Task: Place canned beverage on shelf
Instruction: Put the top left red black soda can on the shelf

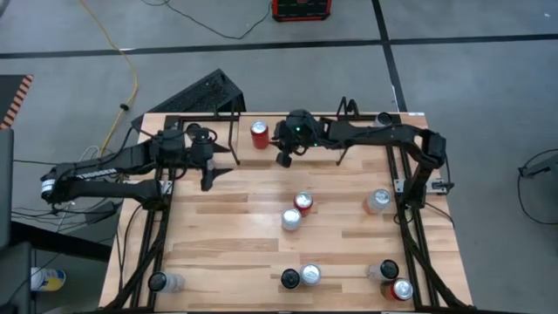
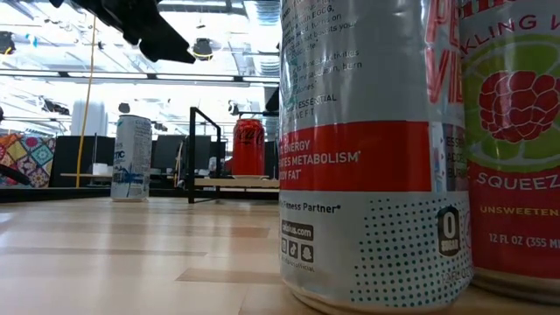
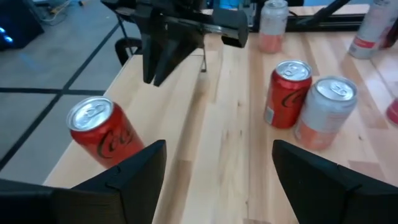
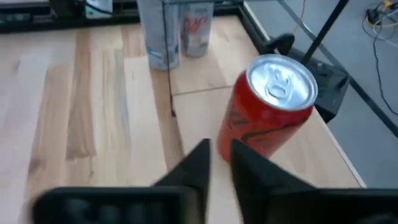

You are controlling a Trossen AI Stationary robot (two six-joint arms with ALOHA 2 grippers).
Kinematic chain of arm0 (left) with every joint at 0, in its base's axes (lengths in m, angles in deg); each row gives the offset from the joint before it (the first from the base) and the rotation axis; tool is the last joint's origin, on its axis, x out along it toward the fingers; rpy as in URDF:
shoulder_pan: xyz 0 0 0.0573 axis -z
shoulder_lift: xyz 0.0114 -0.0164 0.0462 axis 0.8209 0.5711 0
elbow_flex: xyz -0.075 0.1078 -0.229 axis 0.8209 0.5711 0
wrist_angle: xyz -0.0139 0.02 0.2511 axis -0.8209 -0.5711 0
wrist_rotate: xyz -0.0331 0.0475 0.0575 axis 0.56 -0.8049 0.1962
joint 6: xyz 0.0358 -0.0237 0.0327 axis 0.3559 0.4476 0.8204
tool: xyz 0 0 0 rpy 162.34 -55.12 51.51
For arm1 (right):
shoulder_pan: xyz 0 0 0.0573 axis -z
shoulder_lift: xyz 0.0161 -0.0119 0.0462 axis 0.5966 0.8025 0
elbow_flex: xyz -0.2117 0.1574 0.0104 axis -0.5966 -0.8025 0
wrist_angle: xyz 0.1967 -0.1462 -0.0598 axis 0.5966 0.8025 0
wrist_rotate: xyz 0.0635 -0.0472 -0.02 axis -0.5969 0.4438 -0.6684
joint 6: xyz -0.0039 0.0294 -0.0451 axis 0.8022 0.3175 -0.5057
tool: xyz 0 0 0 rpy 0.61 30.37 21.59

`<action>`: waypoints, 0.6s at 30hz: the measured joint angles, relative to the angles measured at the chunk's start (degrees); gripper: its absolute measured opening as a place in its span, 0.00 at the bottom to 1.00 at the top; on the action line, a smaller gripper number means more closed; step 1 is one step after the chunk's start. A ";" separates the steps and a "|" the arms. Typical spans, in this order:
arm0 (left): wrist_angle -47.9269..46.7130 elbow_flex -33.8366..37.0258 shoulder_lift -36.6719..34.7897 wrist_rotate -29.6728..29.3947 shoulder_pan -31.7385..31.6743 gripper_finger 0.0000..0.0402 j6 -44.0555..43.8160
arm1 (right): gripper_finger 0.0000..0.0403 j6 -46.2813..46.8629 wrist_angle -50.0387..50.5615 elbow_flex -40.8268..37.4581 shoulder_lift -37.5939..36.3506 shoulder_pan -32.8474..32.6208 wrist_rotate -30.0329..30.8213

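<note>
The left gripper is hovering over the surface at its far left, jaws spread apart and gripping nothing. Just to its right, the red can is standing upright on the shelf at the far edge. The right gripper is hanging just beside that can, jaws nearly together

"METABOLISM" on grey can

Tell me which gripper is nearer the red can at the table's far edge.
Right. The right gripper is just beside the red can, its fingers nearly together. The left gripper, open, sits farther off on the can's other side.
</note>
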 joint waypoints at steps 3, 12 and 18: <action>0.02 -0.02 0.00 0.00 0.72 0.69 0.00 | 0.04 0.99 -0.39 0.02 0.32 0.04 0.11; 0.42 -0.02 0.00 0.00 0.81 0.69 -0.48 | 0.04 9.09 -3.00 0.00 5.68 1.52 5.40; 0.20 -0.02 0.00 -0.02 0.81 0.69 -0.50 | 0.04 9.88 -8.05 0.00 9.21 1.47 5.31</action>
